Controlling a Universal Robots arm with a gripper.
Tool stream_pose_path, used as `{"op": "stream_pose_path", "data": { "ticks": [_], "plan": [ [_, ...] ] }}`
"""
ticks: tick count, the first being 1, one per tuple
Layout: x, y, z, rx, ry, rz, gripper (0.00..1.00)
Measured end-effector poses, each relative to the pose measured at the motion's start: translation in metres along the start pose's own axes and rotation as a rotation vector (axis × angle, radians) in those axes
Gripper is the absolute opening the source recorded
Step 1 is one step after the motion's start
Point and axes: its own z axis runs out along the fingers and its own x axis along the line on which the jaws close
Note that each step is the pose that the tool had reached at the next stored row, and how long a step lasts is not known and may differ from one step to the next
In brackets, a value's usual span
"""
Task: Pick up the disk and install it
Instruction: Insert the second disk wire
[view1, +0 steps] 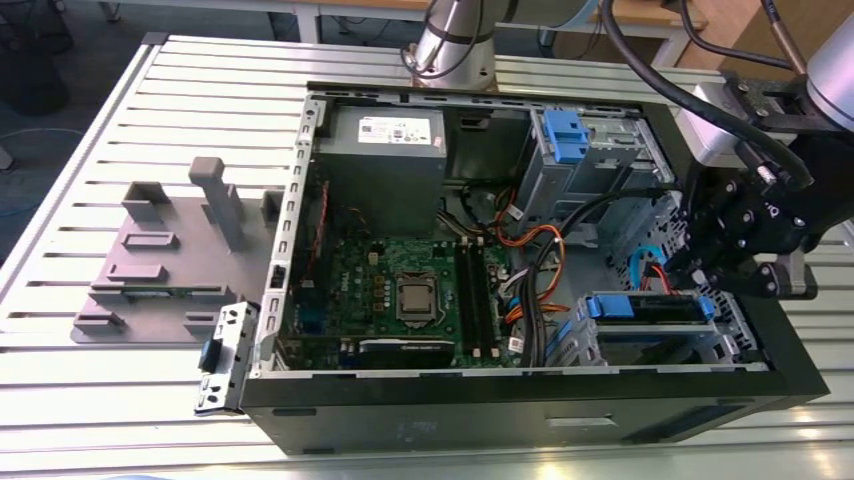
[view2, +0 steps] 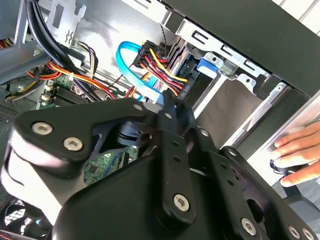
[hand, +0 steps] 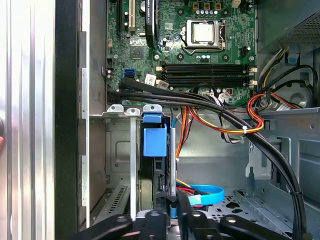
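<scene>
The disk (view1: 647, 307), a grey drive framed by blue plastic rails, sits in the drive bay at the front corner of the open computer case (view1: 534, 410), on the exterior view's right. In the first wrist view the disk (hand: 159, 175) stands on edge between the bay's metal walls under its blue rail tab. My black gripper (view1: 703, 272) hangs just over the bay, at the disk's cable end. In both wrist views the gripper (hand: 172, 209) (view2: 165, 104) is right beside a blue data cable (hand: 207, 192) (view2: 125, 62) and the power plug's coloured wires (view2: 160, 67).
The case holds a green motherboard (view1: 400, 290), a grey power supply (view1: 380, 150), an upper bay with a blue clip (view1: 567, 135) and bundled cables (hand: 220, 112). A grey fixture (view1: 160, 260) stands on the slatted table at the exterior view's left. A hand (view2: 295, 150) rests outside the case.
</scene>
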Motion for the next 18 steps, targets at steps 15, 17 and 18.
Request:
{"op": "stream_pose_path", "data": {
  "ticks": [15, 17, 18],
  "plan": [
    [0.0, 0.0002, 0.0, 0.0, 0.0, 0.0, 0.17],
    [0.0, 0.0002, 0.0, 0.0, 0.0, 0.0, 0.24],
    [0.0, 0.0002, 0.0, 0.0, 0.0001, 0.0, 0.24]
  ]
}}
